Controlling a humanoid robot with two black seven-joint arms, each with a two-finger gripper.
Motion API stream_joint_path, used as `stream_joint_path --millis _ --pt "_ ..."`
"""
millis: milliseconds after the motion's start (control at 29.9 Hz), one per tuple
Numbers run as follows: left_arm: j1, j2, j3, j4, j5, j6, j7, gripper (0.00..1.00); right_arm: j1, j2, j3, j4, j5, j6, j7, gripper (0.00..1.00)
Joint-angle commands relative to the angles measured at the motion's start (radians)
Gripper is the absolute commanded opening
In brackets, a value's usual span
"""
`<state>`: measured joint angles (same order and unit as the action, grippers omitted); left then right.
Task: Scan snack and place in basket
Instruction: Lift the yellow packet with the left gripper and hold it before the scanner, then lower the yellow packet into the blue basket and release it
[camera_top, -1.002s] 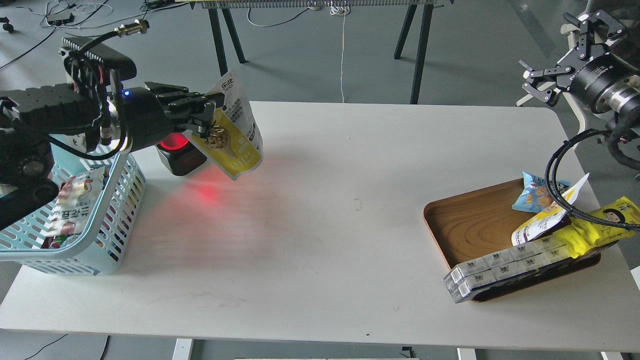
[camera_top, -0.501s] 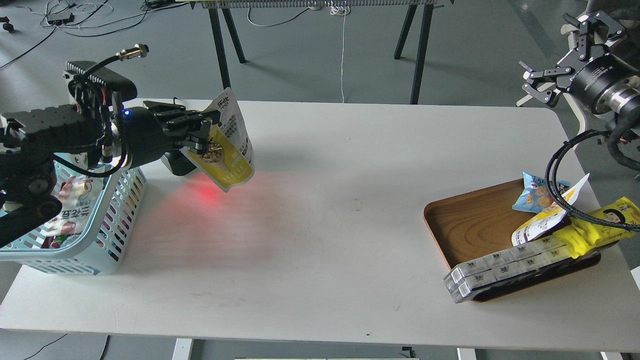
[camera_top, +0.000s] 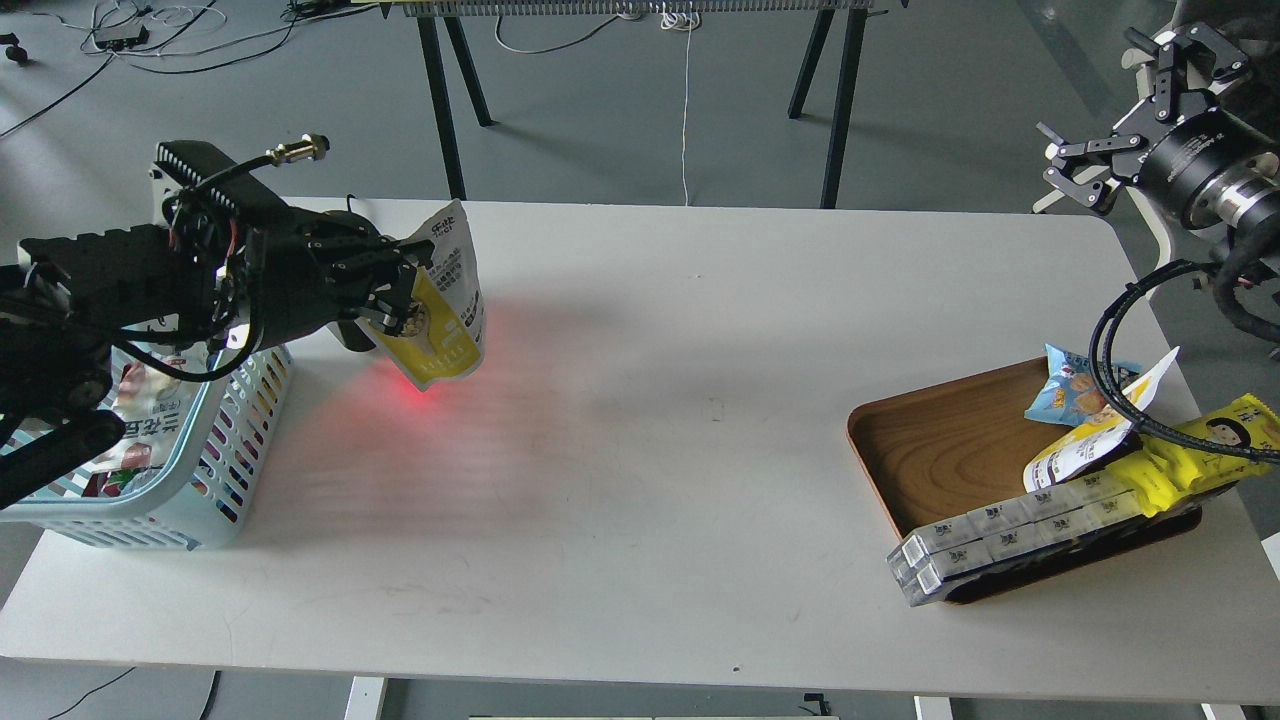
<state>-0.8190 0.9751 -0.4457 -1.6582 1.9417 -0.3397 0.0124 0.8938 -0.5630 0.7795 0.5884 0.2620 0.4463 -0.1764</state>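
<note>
My left gripper (camera_top: 400, 285) is shut on the snack (camera_top: 445, 300), a pouch with a white top and a yellow lower front. It holds the pouch tilted above the table, just right of the light blue basket (camera_top: 230, 470) at the table's left edge. A red glow lies on the table under the pouch. My right gripper (camera_top: 1120, 110) is open and empty, raised beyond the table's far right corner.
The basket holds other snack packs (camera_top: 140, 420). A brown wooden tray (camera_top: 940, 450) at the right holds a light-blue snack bag (camera_top: 1075, 395), a long yellow pack (camera_top: 1200, 450) and long grey boxes (camera_top: 1010, 545). A black cable (camera_top: 1110, 340) loops over the tray.
My left gripper has carried the pouch down and to the left, toward the basket. The black scanner's red light is now hidden behind the arm. The right arm has not moved.
</note>
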Motion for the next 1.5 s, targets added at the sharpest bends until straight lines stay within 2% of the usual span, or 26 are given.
stream_joint_path --millis 0,234,935,1035,1336,1469 --pt "-0.009 -0.004 0.001 0.0 0.025 -0.024 -0.003 0.0 0.001 0.0 0.004 0.001 0.0 0.0 -0.002 0.99" --pt "-0.034 -0.012 0.001 -0.002 0.037 -0.062 -0.005 0.0 -0.001 0.0 0.004 0.001 0.0 0.0 -0.002 0.99" --pt "-0.094 -0.065 0.001 0.009 0.094 -0.105 -0.009 0.0 -0.001 0.002 0.004 0.001 0.0 0.0 -0.002 0.99" --pt "-0.121 -0.062 -0.004 0.009 0.092 -0.105 -0.02 0.0 -0.001 0.002 0.004 0.001 0.0 0.0 -0.002 0.99" --pt "-0.131 0.089 -0.139 0.009 0.066 -0.101 -0.098 0.01 -0.001 0.002 0.004 0.001 0.0 0.002 -0.002 0.99" --pt "-0.129 0.183 -0.185 0.024 -0.053 -0.091 -0.101 0.01 -0.001 0.002 0.003 0.001 0.0 0.002 -0.002 0.99"
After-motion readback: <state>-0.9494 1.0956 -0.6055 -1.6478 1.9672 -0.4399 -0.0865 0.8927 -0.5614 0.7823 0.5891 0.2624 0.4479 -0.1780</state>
